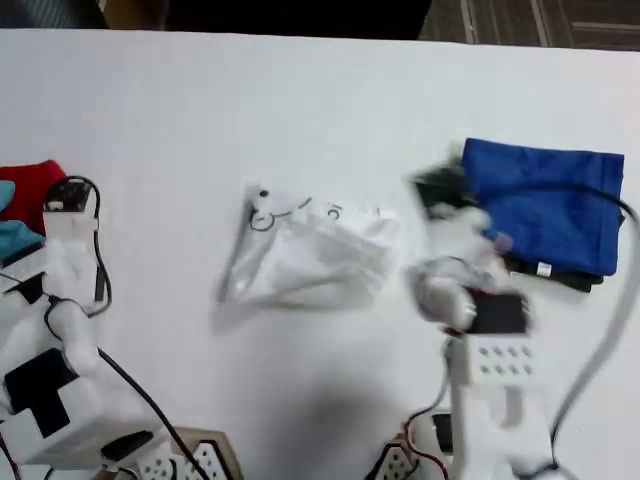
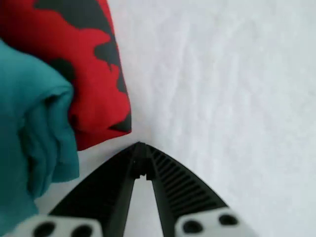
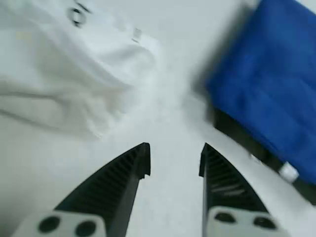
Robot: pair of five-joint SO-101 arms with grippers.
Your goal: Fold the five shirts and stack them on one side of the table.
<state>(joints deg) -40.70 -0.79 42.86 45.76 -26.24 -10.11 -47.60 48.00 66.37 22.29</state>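
The white shirt point(image 1: 310, 262) lies crumpled in the middle of the bench point(image 1: 200, 110), and as it looks light, soft and saggy, you should pinch a thick edge with the right pincer point(image 3: 174, 155), open and empty just right of it, while the left pincer point(image 2: 141, 158) is closed on nothing.

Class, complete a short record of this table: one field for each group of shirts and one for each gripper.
Middle: rumpled white cloth shirt, lying alone
Right side: folded blue shirt stacked on black shirt
Left side: red-and-black patterned shirt beside teal shirt
Left gripper: shut, empty, near the red-and-black patterned shirt
Right gripper: open, empty, between white cloth shirt and blue shirt
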